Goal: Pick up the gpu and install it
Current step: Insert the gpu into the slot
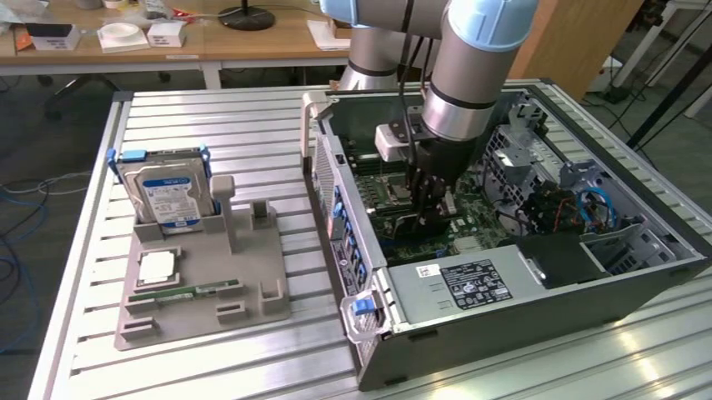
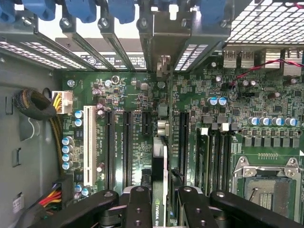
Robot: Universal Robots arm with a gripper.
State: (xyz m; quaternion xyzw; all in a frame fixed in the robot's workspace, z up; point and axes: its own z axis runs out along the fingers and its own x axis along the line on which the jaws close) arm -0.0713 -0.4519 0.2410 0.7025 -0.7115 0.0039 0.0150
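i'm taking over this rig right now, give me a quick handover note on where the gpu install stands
End effector: part open around the gpu's top edge, not gripping it, inside the open computer case.
Gpu: upright over the motherboard, lined up along the expansion slots; its metal bracket end points toward the rear slot covers.
Done: the card is picked up and carried into the case.
Left: I cannot tell whether it is seated; the end effector has let go, its fingers still around the card.
Elsewhere: the hard drive and memory stick sit on the grey holder on the table.
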